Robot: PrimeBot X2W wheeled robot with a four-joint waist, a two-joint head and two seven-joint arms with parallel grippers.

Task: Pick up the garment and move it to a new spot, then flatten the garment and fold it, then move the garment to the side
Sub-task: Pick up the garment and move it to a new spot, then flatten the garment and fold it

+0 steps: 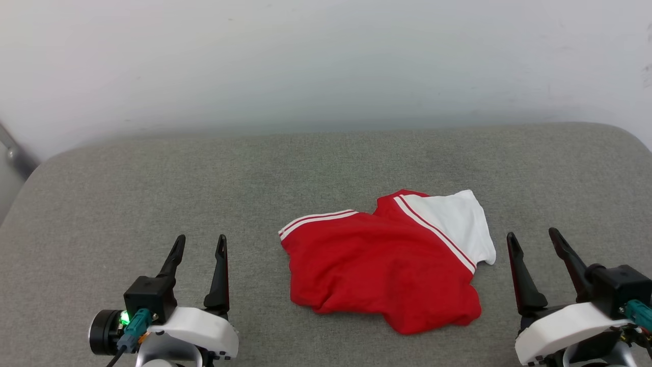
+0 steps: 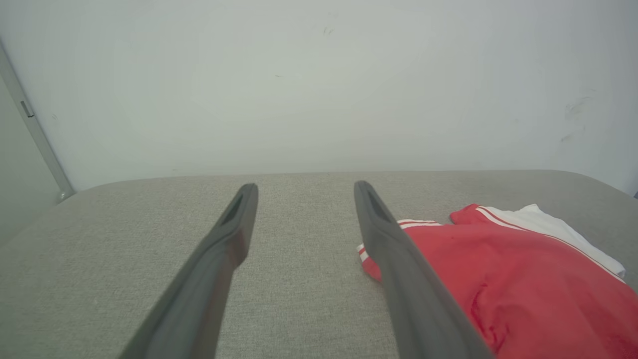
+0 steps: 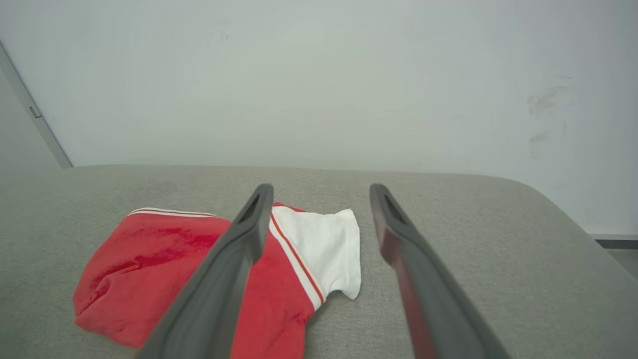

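Garment [image 1: 377, 265] red, white sleeve, red-white striped trim; cushion [image 1: 153, 204] grey; wall [image 1: 305, 61] white.

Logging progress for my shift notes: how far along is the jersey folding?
Done: nothing clearly; the red jersey lies rumpled, not flat, on the gray cushion. In hand: nothing; left gripper and right gripper are open, clear of it. Left: pick up, flatten, fold, set aside.

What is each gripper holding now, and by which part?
Nothing is held. The left gripper and the right gripper both stand open, clear of the garment, which lies on the grey surface.
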